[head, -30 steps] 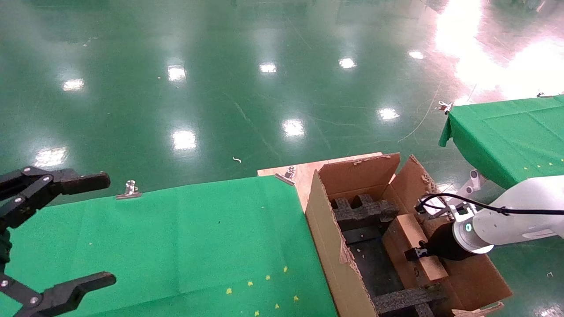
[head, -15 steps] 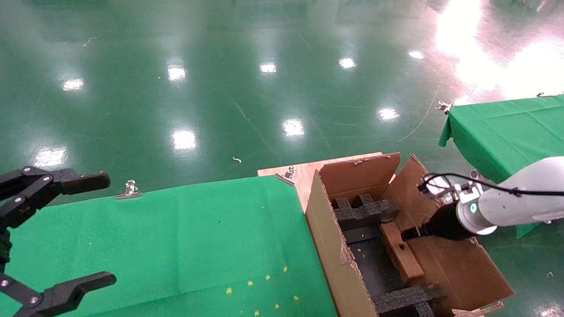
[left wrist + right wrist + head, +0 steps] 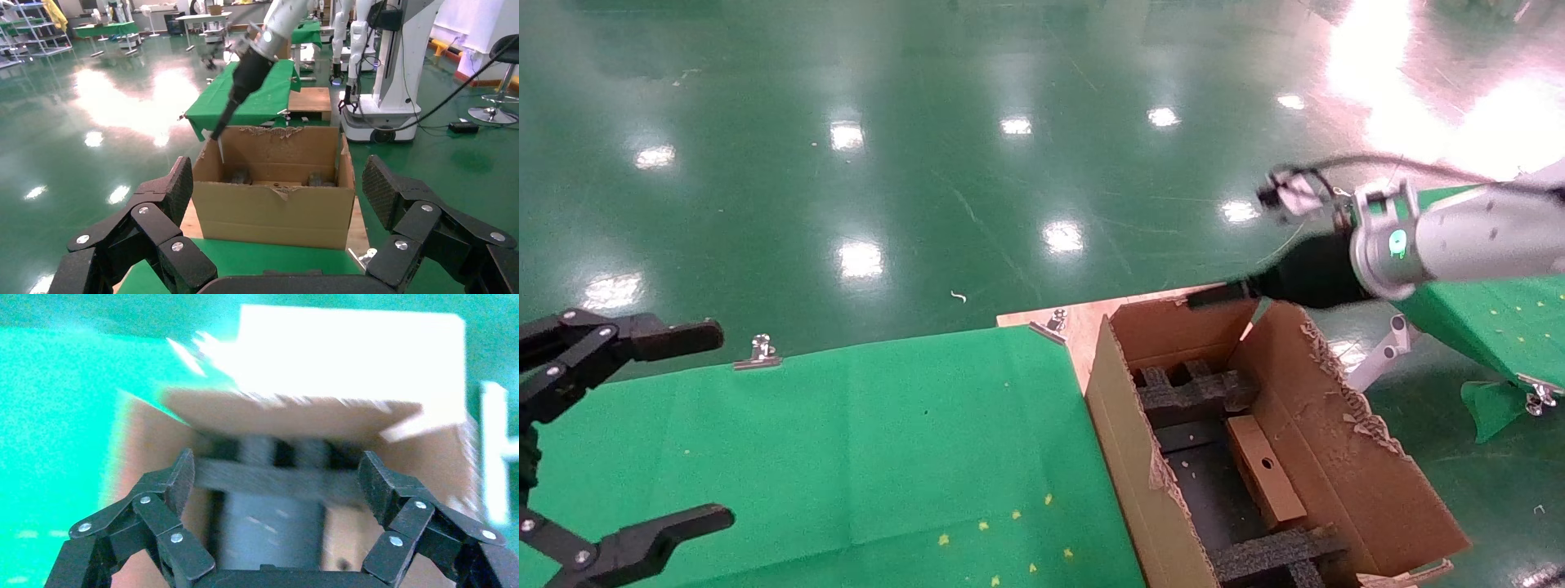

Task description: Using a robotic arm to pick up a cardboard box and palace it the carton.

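The small cardboard box [image 3: 1264, 469], hole facing up, lies inside the large carton [image 3: 1124, 433] between the black foam inserts [image 3: 1189, 392]. My right gripper [image 3: 1214, 296], on the white-jointed arm, hovers above the carton's far flap, open and empty. In the right wrist view its spread fingers [image 3: 276, 478] frame the carton's inside and foam from above. My left gripper [image 3: 715, 425] is parked open at the left edge of the green table. In the left wrist view that gripper [image 3: 278, 190] faces the carton's side [image 3: 275, 211].
A green-clothed table [image 3: 846, 441] lies left of the carton, with metal clips [image 3: 758, 353] on its far edge. A wooden board [image 3: 1083, 322] shows under the carton. A second green table [image 3: 1483, 310] stands on the right, under the right arm. Glossy green floor lies beyond.
My right gripper has let go of the cardboard box and risen out of the carton to above its far flap. The box settled between the foam inserts. The left arm stayed still.
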